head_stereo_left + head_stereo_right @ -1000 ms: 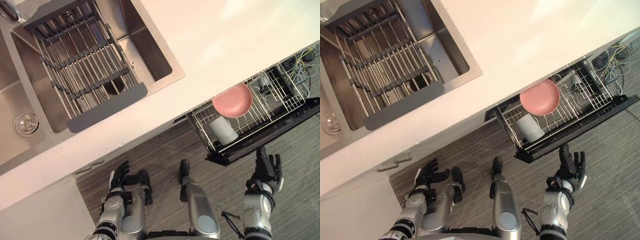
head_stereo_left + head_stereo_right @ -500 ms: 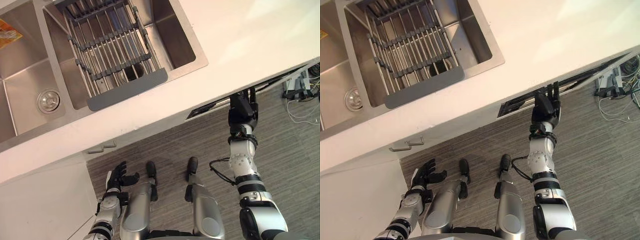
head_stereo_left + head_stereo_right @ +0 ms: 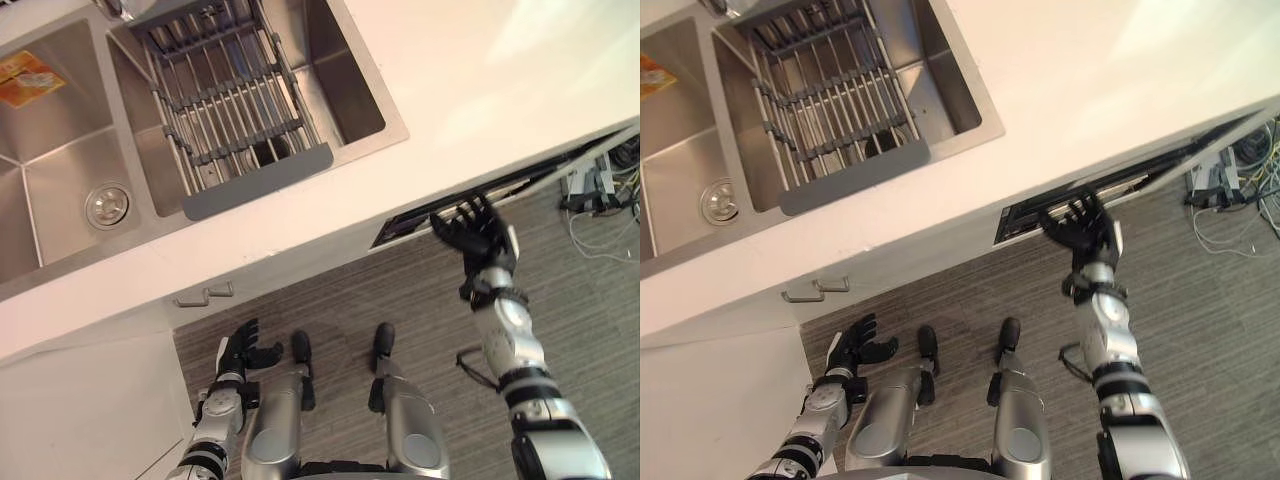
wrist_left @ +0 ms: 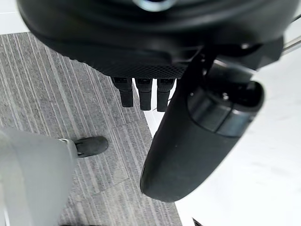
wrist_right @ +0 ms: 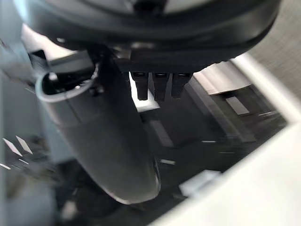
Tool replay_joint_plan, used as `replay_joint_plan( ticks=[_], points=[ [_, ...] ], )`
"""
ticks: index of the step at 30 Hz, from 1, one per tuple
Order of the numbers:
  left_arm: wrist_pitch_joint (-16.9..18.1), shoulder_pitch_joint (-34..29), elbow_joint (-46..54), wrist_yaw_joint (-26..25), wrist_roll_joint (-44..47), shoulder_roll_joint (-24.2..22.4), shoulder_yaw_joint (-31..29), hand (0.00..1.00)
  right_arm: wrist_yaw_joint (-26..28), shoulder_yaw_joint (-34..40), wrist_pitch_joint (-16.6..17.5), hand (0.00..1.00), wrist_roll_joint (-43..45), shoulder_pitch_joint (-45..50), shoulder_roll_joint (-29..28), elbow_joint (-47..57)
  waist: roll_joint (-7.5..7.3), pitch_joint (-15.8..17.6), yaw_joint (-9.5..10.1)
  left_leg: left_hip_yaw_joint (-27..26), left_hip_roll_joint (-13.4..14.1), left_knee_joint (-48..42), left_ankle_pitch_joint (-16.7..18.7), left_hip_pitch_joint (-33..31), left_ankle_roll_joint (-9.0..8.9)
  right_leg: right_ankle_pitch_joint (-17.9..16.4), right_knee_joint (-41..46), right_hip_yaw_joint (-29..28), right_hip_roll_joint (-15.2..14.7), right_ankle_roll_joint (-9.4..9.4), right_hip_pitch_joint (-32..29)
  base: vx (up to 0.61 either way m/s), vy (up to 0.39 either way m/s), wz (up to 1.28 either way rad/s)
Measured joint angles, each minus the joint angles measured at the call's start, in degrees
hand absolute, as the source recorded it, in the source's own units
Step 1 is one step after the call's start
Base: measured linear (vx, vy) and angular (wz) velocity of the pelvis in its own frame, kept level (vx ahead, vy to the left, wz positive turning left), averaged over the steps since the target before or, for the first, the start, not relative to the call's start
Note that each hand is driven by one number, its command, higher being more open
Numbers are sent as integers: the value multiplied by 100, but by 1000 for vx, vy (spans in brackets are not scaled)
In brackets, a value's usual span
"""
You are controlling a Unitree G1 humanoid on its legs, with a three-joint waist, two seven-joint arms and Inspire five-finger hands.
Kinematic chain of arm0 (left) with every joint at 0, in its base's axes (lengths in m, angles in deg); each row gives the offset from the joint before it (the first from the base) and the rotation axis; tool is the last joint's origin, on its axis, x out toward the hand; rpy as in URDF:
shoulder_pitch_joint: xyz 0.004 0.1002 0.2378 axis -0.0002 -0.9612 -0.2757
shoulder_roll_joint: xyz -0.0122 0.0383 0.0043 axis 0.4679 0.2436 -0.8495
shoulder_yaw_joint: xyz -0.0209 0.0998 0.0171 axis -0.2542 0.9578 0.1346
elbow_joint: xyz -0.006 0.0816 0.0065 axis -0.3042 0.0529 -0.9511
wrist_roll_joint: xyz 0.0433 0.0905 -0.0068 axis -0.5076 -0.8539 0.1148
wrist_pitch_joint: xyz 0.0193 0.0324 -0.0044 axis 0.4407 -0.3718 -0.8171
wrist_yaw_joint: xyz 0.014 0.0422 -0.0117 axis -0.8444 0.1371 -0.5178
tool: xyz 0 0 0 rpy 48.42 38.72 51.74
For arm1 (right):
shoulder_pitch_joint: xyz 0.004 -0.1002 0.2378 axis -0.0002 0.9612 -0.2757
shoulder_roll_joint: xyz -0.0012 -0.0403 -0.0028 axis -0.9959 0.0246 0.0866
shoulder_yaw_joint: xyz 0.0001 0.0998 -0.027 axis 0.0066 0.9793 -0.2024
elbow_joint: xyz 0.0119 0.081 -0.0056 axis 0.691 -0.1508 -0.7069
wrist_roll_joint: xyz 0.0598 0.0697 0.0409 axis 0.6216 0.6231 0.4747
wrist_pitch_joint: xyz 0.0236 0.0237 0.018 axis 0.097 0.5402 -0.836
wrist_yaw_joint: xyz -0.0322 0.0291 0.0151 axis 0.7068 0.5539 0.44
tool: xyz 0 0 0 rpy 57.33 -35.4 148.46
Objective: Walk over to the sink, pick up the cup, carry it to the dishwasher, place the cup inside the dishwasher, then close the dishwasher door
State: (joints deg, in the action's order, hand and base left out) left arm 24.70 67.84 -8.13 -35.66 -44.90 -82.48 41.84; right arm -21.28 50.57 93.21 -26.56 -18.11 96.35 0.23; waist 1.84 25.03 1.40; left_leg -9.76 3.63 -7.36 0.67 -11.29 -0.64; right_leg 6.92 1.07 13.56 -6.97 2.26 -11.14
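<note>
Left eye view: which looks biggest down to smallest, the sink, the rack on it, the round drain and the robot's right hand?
1. sink
2. rack
3. right hand
4. drain
The hand and the drain are not close in size; the hand looks clearly bigger.

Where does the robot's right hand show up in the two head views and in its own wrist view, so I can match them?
Left eye view: the right hand is right of centre, fingers spread, at the dishwasher's dark top edge under the countertop.
Right eye view: the hand is just right of centre, at the same edge.
Right wrist view: its thumb looms close; beyond it lies the dark edge.
Shared landmark: that dark edge.
</note>
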Motion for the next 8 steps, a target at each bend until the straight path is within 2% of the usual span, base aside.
replay_joint_plan(
  ticks=[4,8],
  points=[
    [-13,-237,0,35,-100,88,-2,90,7,25,-190,90,-804,888,-366,-6,-102,-363,-82,61,-49,193,-21,274,9,-90,-42,77,-18,63,245,97,21,11],
    [-14,-439,7,125,-107,298,-31,90,1,200,-191,90,-1393,1565,-657,-42,-380,-834,-123,87,-92,352,-20,487,9,-134,-149,118,-44,118,457,52,20,3]
  ],
)
